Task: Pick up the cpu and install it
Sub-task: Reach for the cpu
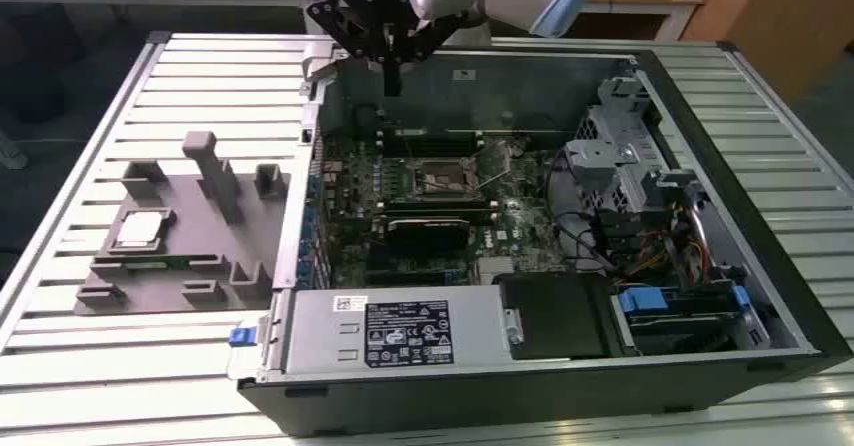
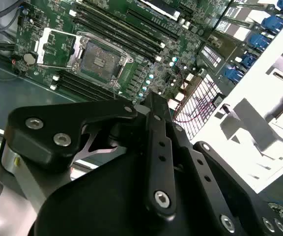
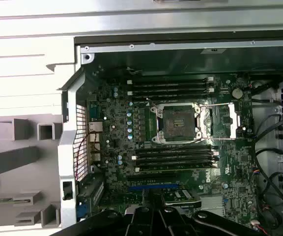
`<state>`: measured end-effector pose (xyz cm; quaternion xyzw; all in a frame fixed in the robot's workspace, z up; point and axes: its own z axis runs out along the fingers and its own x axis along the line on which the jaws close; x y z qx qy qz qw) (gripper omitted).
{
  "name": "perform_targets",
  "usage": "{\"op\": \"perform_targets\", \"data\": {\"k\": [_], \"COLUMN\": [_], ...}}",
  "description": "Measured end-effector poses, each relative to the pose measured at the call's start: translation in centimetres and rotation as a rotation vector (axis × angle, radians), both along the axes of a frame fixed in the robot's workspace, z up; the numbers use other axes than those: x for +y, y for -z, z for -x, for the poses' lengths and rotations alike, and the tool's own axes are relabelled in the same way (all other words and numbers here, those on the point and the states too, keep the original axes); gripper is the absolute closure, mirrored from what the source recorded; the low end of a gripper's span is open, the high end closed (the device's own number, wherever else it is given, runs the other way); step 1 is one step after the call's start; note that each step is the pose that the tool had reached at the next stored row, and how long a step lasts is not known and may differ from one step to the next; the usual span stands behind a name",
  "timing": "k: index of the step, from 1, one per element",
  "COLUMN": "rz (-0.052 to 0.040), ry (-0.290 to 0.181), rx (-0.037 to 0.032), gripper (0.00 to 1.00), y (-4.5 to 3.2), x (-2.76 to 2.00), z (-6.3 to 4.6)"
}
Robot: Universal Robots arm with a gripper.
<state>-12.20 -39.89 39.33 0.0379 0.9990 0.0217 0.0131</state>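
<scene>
The cpu [image 1: 140, 228], a small silvery square with a tan rim, lies flat on the grey holder block [image 1: 200, 266] at the exterior view's left, outside the computer case. My gripper [image 1: 391, 88] hangs above the case's far wall, well away from the cpu, with its dark fingers [image 2: 154, 105] pressed together and nothing held. Below it the motherboard's square socket [image 1: 441, 178] [image 3: 177, 123] [image 2: 99, 59] sits bare, its metal load plate [image 3: 225, 120] swung open to one side.
The open computer case [image 1: 747, 296] lies on a slatted metal table [image 1: 80, 366]. Memory slots [image 3: 173, 160] flank the socket. Drive cages, cables [image 1: 601, 236] and a power supply [image 1: 400, 331] crowd the case. Upright grey pegs [image 1: 207, 166] rise from the holder block near the cpu.
</scene>
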Motion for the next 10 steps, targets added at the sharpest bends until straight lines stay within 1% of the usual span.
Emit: {"op": "perform_targets", "data": {"k": [10], "rz": [0.0001], "ry": [0.000], "rx": [0.0000], "gripper": [0.89], "y": [0.00], "x": [0.00], "z": [0.06]}}
